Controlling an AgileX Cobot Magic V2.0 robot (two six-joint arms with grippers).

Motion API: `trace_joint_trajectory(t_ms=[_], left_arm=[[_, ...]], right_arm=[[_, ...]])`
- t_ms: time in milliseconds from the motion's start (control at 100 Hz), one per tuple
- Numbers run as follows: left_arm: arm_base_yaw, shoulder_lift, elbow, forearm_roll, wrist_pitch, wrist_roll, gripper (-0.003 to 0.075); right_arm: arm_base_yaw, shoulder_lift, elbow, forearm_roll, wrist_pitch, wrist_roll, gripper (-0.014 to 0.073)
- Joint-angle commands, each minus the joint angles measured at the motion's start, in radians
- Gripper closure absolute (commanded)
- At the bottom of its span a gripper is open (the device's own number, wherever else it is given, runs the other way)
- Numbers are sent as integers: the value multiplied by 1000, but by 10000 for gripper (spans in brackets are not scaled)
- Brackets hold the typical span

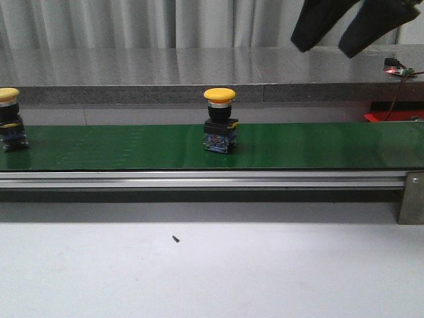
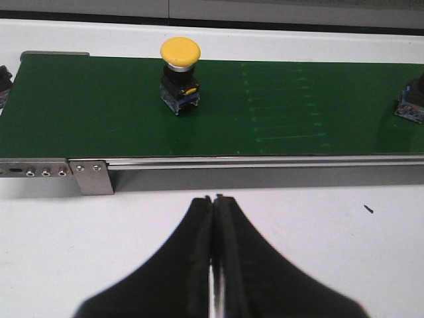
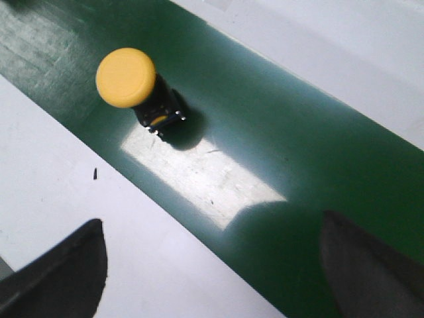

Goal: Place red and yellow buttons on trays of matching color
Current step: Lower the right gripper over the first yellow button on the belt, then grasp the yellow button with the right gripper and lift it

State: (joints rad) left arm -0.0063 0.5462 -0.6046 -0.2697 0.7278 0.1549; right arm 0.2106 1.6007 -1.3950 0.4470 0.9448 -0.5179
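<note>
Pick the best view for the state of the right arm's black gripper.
Right wrist view: both fingers of the right gripper show wide apart above the green conveyor belt. Front view catches only its black fingers at the top edge. Left wrist view misses it.

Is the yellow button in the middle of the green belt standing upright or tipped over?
Upright: the yellow button stands on its base on the green belt, cap on top.

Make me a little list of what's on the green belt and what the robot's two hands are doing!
belt: green conveyor belt, running across the table
middle button: yellow button, upright on the belt
second button: another yellow-topped button, at the belt's left edge in the front view
left gripper: shut, empty, over the white table near the belt
right gripper: open, empty, above the belt
trays: a red one partly in view, behind the belt at the right edge of the front view
</note>
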Motion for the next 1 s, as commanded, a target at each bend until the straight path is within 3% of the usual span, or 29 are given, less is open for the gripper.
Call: trace_joint_trajectory(t_ms=[0, 560, 990], left_arm=[[-8, 1, -26, -15, -65, -4, 740], [-8, 1, -26, -15, -65, -4, 740], [-8, 1, -26, -15, -65, -4, 740]], right_arm=[[22, 29, -82, -2, 15, -58, -50], [64, 168, -159, 71, -72, -283, -50], [107, 229, -163, 83, -136, -290, -40]])
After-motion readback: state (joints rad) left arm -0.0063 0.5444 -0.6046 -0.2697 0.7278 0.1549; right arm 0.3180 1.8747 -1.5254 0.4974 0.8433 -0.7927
